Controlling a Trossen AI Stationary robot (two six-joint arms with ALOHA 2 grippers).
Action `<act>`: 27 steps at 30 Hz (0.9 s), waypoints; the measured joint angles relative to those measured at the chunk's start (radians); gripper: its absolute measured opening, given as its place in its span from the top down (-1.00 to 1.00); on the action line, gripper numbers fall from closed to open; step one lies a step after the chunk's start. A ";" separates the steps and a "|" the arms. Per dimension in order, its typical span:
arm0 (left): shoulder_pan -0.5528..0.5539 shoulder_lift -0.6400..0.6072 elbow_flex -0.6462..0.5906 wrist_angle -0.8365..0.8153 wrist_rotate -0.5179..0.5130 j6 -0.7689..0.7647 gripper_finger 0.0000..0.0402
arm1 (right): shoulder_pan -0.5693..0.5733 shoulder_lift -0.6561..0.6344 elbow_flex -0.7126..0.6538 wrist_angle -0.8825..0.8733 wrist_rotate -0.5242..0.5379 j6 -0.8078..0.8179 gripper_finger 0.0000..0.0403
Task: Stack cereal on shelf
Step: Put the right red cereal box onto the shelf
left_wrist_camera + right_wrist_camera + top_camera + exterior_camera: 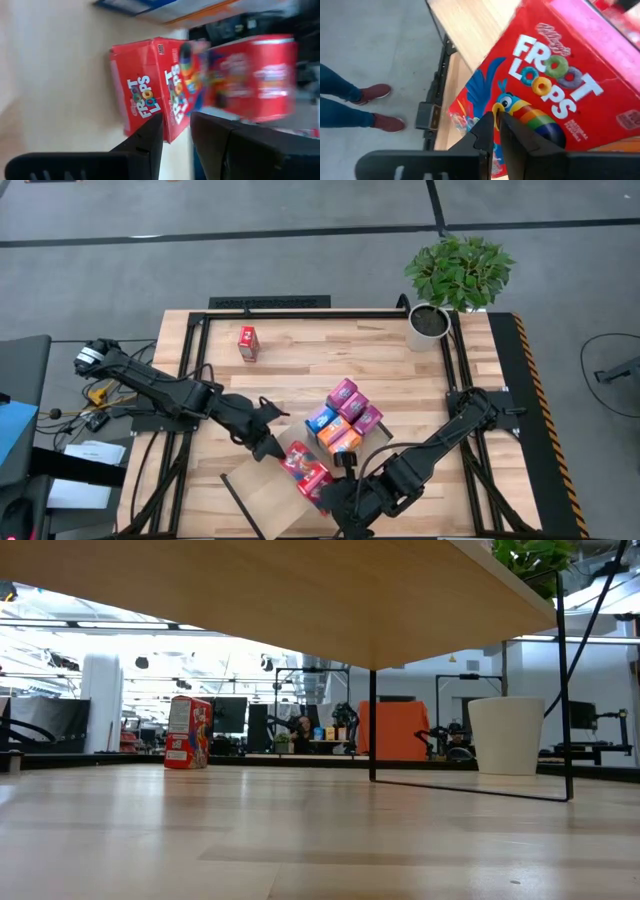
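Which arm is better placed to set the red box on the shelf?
Probably the right: its claw sits at the red Froot Loops box by the shelf. The left claw is near, its fingers slightly apart.

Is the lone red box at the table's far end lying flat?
No, the red box stands upright in the low view, apart from the other boxes.

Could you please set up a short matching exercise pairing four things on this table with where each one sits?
Things:
1. lone red cereal box
2. potted plant
3. left pincer
4. cluster of cereal boxes

Places:
A. far right corner of the table
B. standing alone near the far left of the table
C. middle of the table, just right of centre
D. near the front, beside the red Froot Loops box on the shelf

Pairs: 1-B, 2-A, 3-D, 4-C
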 joint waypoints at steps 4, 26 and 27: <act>0.000 -0.001 0.000 0.063 0.011 -0.025 0.57 | 0.000 0.000 0.000 0.001 -0.002 -0.002 0.71; -0.001 0.000 0.001 0.342 0.067 -0.127 0.57 | -0.025 0.003 -0.001 0.013 0.014 -0.045 0.71; -0.001 0.000 0.001 0.346 0.066 -0.127 0.57 | -0.025 0.003 -0.001 0.012 0.014 -0.045 0.71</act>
